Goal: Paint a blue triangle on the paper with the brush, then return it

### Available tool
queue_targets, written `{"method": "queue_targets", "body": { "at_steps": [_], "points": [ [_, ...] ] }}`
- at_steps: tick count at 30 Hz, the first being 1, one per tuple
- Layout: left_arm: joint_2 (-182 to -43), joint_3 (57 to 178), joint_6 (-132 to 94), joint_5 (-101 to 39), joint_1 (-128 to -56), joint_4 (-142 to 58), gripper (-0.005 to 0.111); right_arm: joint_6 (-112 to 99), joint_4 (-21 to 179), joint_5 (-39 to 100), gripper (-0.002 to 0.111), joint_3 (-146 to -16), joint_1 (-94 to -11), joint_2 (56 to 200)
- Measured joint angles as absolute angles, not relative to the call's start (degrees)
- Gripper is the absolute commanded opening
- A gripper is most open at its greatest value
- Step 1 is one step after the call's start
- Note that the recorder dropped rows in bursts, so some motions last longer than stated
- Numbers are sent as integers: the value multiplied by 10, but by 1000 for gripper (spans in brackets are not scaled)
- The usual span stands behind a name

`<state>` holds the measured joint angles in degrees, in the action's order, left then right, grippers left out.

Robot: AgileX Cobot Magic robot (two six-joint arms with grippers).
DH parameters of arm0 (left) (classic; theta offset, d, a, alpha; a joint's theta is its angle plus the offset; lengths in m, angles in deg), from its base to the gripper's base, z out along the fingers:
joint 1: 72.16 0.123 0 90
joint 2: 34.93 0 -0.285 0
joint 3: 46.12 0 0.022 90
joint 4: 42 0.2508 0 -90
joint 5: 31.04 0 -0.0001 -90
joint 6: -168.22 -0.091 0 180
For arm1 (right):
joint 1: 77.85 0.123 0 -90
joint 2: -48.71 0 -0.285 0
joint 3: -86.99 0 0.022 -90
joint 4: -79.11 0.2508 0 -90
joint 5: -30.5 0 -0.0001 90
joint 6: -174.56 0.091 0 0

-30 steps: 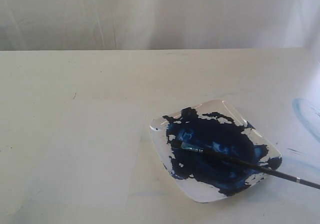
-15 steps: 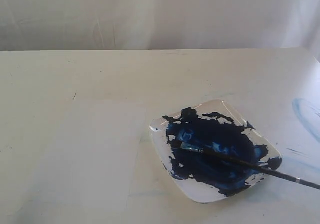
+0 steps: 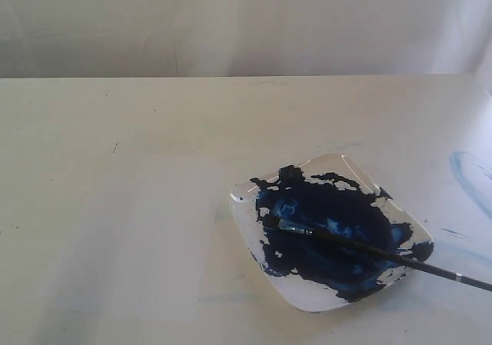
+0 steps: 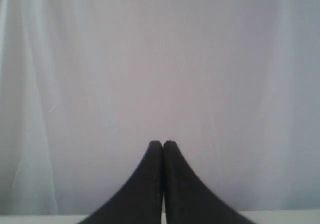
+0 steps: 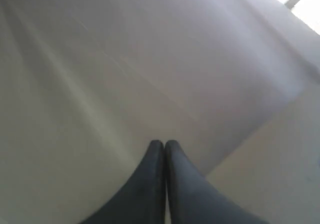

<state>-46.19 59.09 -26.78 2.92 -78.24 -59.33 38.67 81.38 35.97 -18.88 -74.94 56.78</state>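
Matte table (image 3: 115,114), slim brush (image 3: 361,247) across glossy plate (image 3: 244,223); left fingers (image 4: 149,184), right fingers (image 5: 149,184) together, empty.

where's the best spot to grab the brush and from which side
Take the brush by the bare black handle where it sticks out past the plate rim, on the right of the exterior view, clear of the paint. Come down from above, the right arm's fingers closing across the handle: it lies low and nearly flat, bristle end in the paint.
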Motion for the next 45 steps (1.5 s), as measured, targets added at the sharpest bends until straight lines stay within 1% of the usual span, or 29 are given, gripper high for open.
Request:
{"method": "queue_targets", "body": {
  "at_steps": [3,5,9,13,18,24,27,32,37,45],
  "points": [
    [-518,643,-357,17,-782,-746,0,394,815,269,0,-221,-747,568],
    [-571,684,-414,-25,-782,-791,0,385,815,218,0,-245,-739,568],
    [-705,782,-499,-166,-782,-812,0,325,822,117,0,-292,-721,568],
    [-850,879,-532,-332,-782,-791,0,238,869,27,0,-328,-701,600],
    [-1012,974,-572,-569,-782,-787,0,133,964,-39,0,-346,-690,662],
    [-1155,1008,-641,-710,-782,-832,0,97,1035,-55,0,-348,-687,725],
    [-1216,1008,-647,-740,-782,-832,0,92,1042,-58,0,-350,-687,742],
    [-1285,1008,-649,-747,-782,-834,0,90,1045,-58,0,-350,-687,756],
    [-1320,1009,-652,-726,-782,-834,0,90,1046,-58,0,-350,-687,760],
    [-1335,1010,-655,-675,-782,-837,0,90,1048,-58,0,-350,-687,760]
  ]
}}
